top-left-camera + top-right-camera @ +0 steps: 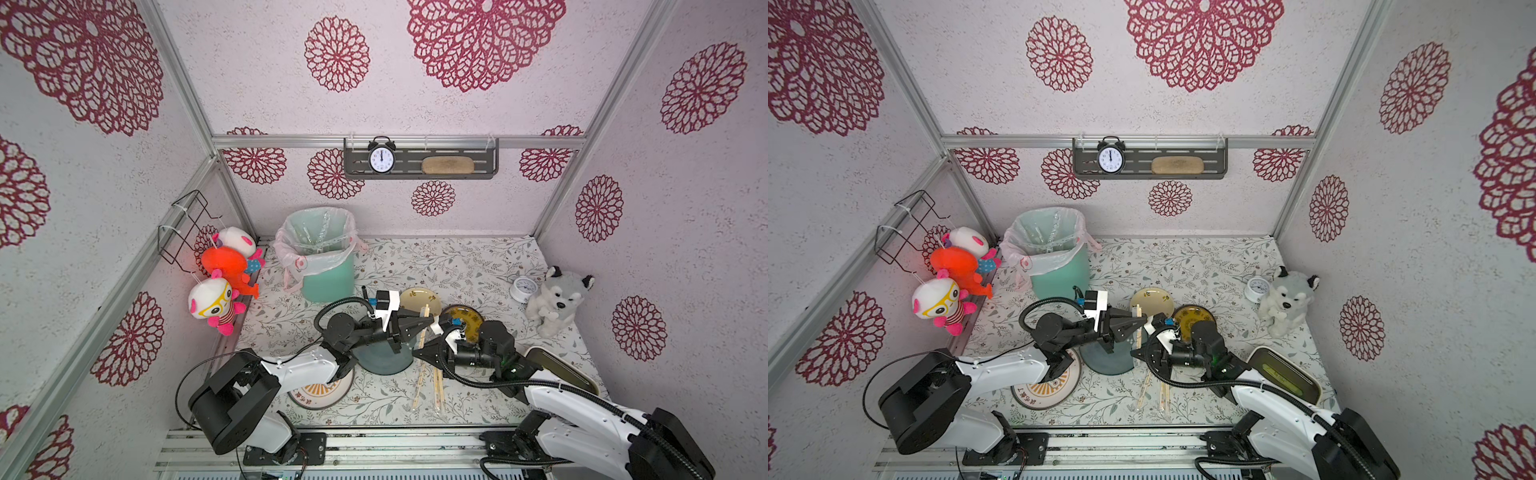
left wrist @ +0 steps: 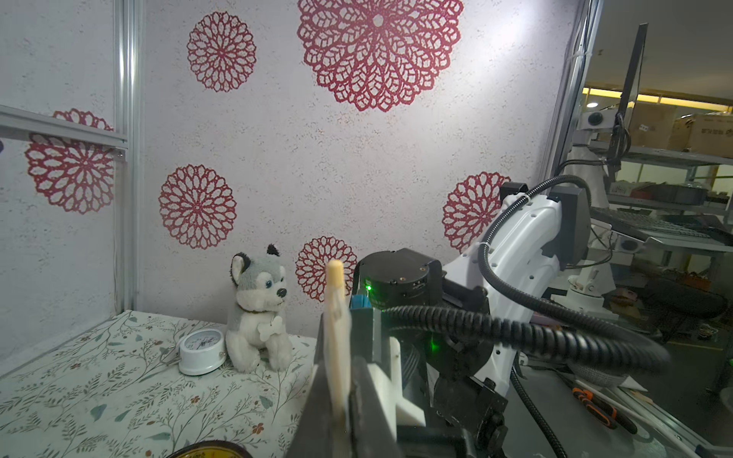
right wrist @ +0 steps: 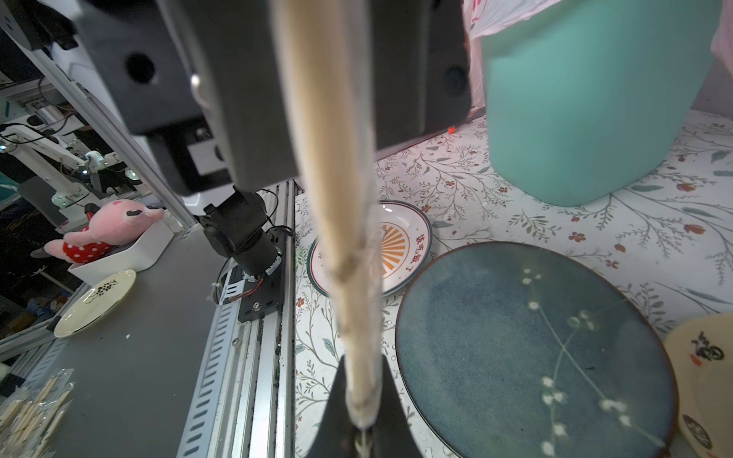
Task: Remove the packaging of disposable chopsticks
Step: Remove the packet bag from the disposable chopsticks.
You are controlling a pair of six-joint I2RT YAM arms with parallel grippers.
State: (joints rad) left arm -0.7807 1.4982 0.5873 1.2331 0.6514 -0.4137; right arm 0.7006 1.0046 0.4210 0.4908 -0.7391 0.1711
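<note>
One pair of disposable chopsticks (image 1: 423, 332) hangs above the table between both grippers, in both top views. My left gripper (image 1: 432, 322) is shut on its far part; in the left wrist view the pale sticks (image 2: 336, 301) rise out of the shut left gripper (image 2: 341, 396). My right gripper (image 1: 417, 352) is shut on the near end. In the right wrist view the clear crinkly packaging (image 3: 367, 253) still wraps the sticks (image 3: 329, 166), and its tail is pinched in the right gripper (image 3: 361, 420). Two more wrapped pairs (image 1: 419, 388) (image 1: 438, 392) lie on the table.
A teal bin (image 1: 328, 270) with a liner stands at the back left. A blue plate (image 1: 382, 365) lies under the grippers, with a cream plate (image 1: 419, 299), a brown plate (image 1: 469, 318) and a sunburst plate (image 1: 320, 395) around it. A green tray (image 1: 561, 374), a husky plush (image 1: 557, 299) and a small clock (image 1: 521, 289) are at the right.
</note>
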